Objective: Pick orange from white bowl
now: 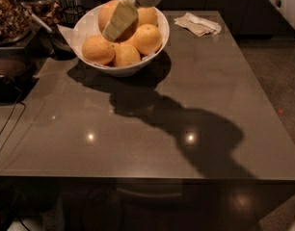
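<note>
A wide glossy white bowl (pixel 157 44) stands at the far left of the dark table and holds several oranges (pixel 146 38). My gripper (pixel 119 22) reaches down from the top edge, above the bowl. Its pale finger lies over the oranges at the middle of the pile and hides part of them. My gripper holds an orange lifted above the others in the bowl.
A crumpled pale napkin (pixel 199 24) lies at the table's far right. A container of brown dried food (pixel 10 16), dark cups (pixel 70 13) and a cable (pixel 7 129) sit at the left. The table's front edge (pixel 138 178) runs across the lower frame.
</note>
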Motion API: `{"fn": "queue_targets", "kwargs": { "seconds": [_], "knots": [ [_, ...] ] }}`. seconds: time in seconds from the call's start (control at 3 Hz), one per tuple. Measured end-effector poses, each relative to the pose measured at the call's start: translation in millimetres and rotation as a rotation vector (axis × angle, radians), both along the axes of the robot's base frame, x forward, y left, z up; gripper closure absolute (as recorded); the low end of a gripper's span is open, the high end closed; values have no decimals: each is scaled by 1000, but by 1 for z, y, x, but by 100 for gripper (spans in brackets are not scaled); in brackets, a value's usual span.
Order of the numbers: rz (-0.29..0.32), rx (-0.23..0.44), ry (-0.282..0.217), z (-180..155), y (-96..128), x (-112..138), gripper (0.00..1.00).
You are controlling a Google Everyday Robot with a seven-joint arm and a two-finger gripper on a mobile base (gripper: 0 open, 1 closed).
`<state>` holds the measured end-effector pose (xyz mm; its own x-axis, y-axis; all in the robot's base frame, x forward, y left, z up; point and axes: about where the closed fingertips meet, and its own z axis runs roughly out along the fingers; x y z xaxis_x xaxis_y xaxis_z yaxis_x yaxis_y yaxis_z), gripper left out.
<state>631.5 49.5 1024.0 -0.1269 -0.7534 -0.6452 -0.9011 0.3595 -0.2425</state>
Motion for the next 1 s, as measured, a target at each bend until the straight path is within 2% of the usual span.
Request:
{"fn": "queue_targets", "kwargs": {
  "seconds": [0.67,1.0],
  "knots": [
    [-99,12,50,-27,4,-54,100],
    [-101,12,52,-27,3,-55,100]
  ]
}}
